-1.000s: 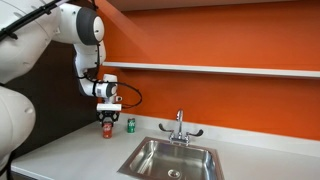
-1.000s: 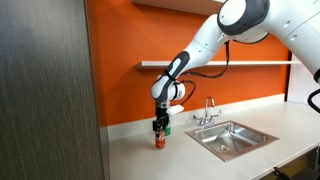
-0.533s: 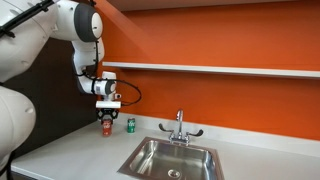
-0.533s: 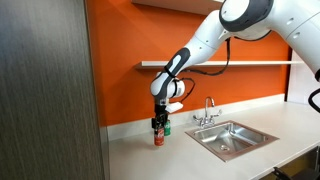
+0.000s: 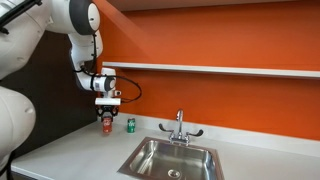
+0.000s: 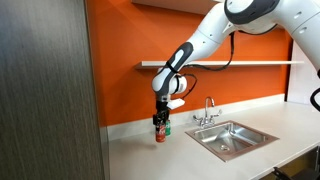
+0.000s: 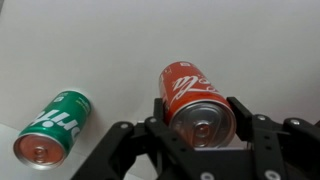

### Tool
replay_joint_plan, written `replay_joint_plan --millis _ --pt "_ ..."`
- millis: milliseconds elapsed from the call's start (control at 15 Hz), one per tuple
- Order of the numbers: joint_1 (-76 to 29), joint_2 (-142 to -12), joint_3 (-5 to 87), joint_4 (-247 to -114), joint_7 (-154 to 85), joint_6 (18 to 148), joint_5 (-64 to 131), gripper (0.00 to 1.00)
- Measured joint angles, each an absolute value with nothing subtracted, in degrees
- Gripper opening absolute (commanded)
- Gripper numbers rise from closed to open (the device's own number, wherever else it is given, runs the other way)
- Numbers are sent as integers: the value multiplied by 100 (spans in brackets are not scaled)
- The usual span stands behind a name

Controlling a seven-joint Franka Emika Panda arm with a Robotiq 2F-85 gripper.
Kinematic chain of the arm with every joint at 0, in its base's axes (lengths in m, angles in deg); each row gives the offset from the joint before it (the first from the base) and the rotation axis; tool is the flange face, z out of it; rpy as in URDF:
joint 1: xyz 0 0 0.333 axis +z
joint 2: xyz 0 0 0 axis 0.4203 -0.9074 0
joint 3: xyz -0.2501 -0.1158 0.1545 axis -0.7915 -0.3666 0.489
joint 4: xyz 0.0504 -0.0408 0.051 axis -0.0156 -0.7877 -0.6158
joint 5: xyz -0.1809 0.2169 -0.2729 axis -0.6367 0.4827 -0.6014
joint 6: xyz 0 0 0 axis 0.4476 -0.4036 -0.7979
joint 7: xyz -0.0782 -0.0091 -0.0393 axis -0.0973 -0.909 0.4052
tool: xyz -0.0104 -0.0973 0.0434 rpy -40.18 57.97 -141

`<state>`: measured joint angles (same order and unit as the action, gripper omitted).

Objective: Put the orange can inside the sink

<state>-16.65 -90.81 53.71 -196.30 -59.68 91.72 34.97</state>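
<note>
The orange can (image 5: pixel 107 125) is held between the fingers of my gripper (image 5: pixel 106 119), just above the white counter and left of the sink (image 5: pixel 147 160). It also shows in an exterior view (image 6: pixel 159 132) under the gripper (image 6: pixel 159 123), with the sink (image 6: pixel 250 135) off to the right. In the wrist view the gripper (image 7: pixel 200 128) is shut on the orange can (image 7: pixel 192 92), whose metallic top faces the camera. The steel sink has a chrome faucet (image 5: pixel 180 127).
A green can (image 5: pixel 129 125) stands on the counter close beside the orange can, near the orange wall; it shows in the wrist view (image 7: pixel 52 127) to the left. A shelf (image 5: pixel 220 70) runs along the wall above. A dark cabinet (image 6: pixel 45 90) stands beside the counter.
The gripper has risen a little with the orange can in it, lifting the can off the counter. The green can has not moved.
</note>
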Motion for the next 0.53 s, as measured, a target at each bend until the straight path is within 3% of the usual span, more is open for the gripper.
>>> replay_joint_plan --millis 533 --pt "-1823 -8454 5316 -20396 -5926 9172 3501 39"
